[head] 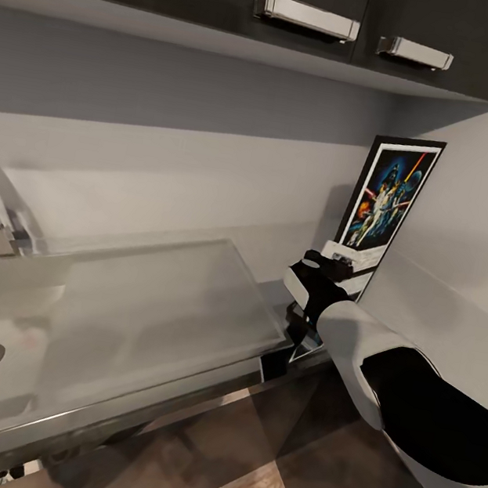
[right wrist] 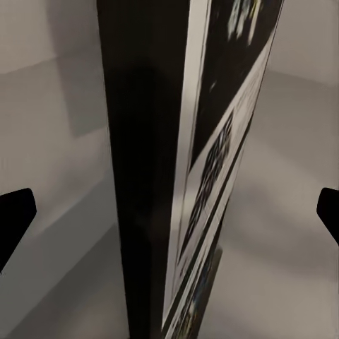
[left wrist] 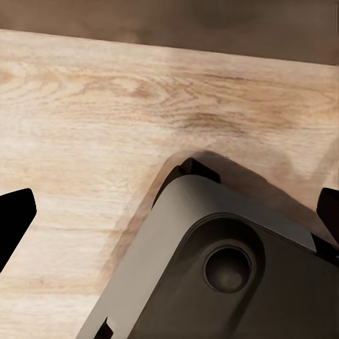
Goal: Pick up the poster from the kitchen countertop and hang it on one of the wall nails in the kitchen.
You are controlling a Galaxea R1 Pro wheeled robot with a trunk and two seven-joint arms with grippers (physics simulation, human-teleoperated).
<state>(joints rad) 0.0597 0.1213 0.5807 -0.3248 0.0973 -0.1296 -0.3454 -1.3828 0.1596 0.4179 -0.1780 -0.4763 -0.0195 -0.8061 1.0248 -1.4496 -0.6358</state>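
Standing upright in the table (head: 186,306) corner, one poster (head: 386,200) sat between the wide-spread right gripper (right wrist: 169,212) fingers, untouched.

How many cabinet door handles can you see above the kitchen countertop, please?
2, both on the dark upper cabinets: the left handle sits above the worktop's middle, and the right handle is nearer the corner, above the poster. Others may lie outside the frame.
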